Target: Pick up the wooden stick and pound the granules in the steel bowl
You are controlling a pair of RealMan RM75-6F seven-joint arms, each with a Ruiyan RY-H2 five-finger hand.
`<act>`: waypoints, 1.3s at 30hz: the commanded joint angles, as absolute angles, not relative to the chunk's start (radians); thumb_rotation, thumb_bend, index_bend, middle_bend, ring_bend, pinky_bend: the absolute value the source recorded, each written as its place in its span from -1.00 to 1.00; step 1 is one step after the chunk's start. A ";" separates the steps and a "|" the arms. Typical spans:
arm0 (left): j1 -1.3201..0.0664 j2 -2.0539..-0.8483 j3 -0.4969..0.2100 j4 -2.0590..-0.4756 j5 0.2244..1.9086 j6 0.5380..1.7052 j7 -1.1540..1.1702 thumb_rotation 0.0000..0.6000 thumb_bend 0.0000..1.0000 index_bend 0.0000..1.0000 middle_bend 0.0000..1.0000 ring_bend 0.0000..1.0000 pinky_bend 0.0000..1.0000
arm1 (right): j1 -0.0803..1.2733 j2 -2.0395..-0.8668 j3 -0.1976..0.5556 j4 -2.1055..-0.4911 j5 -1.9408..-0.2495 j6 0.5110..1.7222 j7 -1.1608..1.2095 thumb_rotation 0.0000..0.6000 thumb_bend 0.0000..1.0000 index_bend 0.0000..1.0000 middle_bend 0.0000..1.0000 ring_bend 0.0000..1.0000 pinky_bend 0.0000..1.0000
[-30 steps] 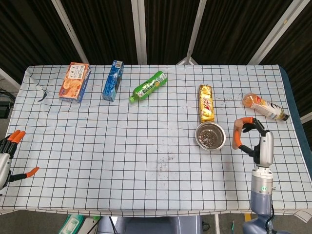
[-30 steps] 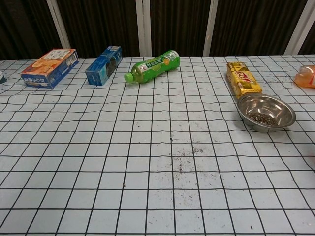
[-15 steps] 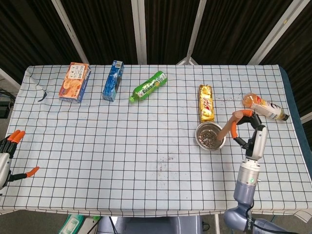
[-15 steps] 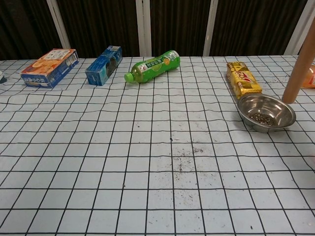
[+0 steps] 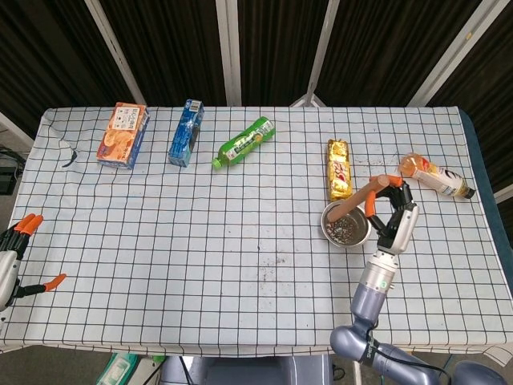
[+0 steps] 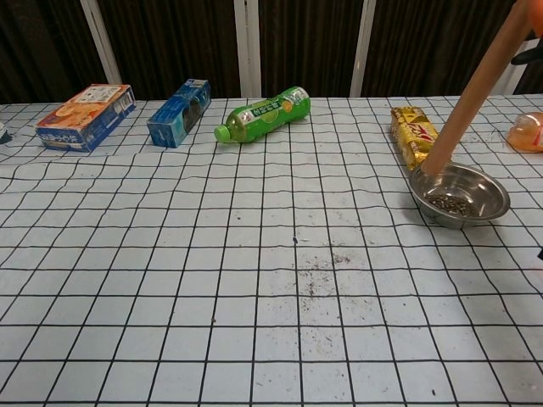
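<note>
The steel bowl (image 5: 346,225) (image 6: 459,194) stands right of the table's middle, with dark granules (image 6: 450,204) in its bottom. My right hand (image 5: 392,212) hovers just right of the bowl and grips the wooden stick (image 5: 356,200) (image 6: 472,91). The stick slants down to the left, and its lower end is over the bowl's far left rim. In the chest view only the stick and a bit of the hand at the top right corner show. My left hand (image 5: 18,257) hangs at the table's near left edge, fingers spread, holding nothing.
A yellow snack pack (image 5: 340,169) lies just behind the bowl, and a pale drink bottle (image 5: 434,176) lies to its right. Along the far side are an orange box (image 5: 123,134), a blue carton (image 5: 185,132) and a green bottle (image 5: 244,142). Spilled specks (image 6: 316,273) dot the cloth.
My right hand has swung left and forward toward the bowl, tilting the stick from beside the bowl until its lower end reaches over the bowl's left rim. The left hand is still.
</note>
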State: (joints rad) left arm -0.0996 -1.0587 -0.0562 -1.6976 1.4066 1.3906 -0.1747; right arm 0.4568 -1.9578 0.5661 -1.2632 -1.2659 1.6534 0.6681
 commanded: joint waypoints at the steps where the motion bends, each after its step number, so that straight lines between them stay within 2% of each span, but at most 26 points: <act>1: -0.100 -1.058 -0.056 -1.698 1.407 1.389 -0.176 1.00 -0.93 -1.00 -1.00 -1.00 -1.00 | 0.467 -1.976 0.570 -1.221 -1.261 1.644 0.687 1.00 0.17 0.45 0.26 0.11 0.10; 11: -0.102 -1.060 -0.058 -1.701 1.401 1.387 -0.172 1.00 -0.93 -1.00 -1.00 -1.00 -1.00 | 0.461 -2.012 0.552 -1.149 -1.271 1.657 0.726 1.00 0.17 0.45 0.26 0.11 0.10; 22: -0.102 -1.063 -0.059 -1.700 1.401 1.389 -0.174 1.00 -0.93 -1.00 -1.00 -1.00 -1.00 | 0.470 -2.061 0.530 -0.987 -1.288 1.659 0.769 1.00 0.17 0.45 0.26 0.11 0.10; 39: -0.104 -1.059 -0.060 -1.707 1.402 1.387 -0.173 1.00 -0.93 -1.00 -1.00 -1.00 -1.00 | 0.459 -2.089 0.511 -0.931 -1.289 1.656 0.787 1.00 0.17 0.46 0.26 0.11 0.10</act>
State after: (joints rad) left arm -0.1042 -1.0595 -0.0601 -1.7067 1.4024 1.3865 -0.1734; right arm 0.4603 -2.0886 0.5118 -0.9322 -1.2898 1.6563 0.7879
